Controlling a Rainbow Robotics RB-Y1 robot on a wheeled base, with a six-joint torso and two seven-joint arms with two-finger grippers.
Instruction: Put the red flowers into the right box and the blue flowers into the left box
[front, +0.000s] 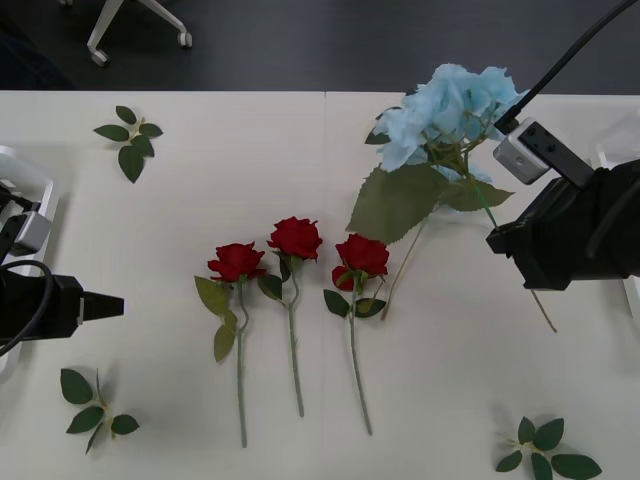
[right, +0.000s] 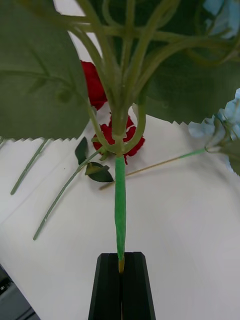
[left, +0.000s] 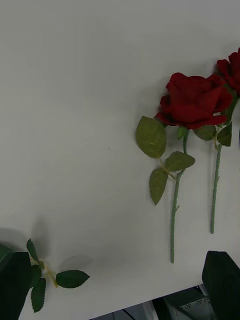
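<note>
Gripping blue flowers (front: 452, 110), stem end shows below right gripper (right: 121, 280).

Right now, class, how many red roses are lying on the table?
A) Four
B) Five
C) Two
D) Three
D: the front view shows three red roses lying side by side on the table, while the right tool is shut on the stem of the blue flower and the left tool waits at the table's left edge.

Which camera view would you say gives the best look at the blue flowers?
The front view: the whole blue flower shows, lifted by the right gripper. The right wrist view shows mainly its stem and leaves; the left wrist view shows red roses.
</note>
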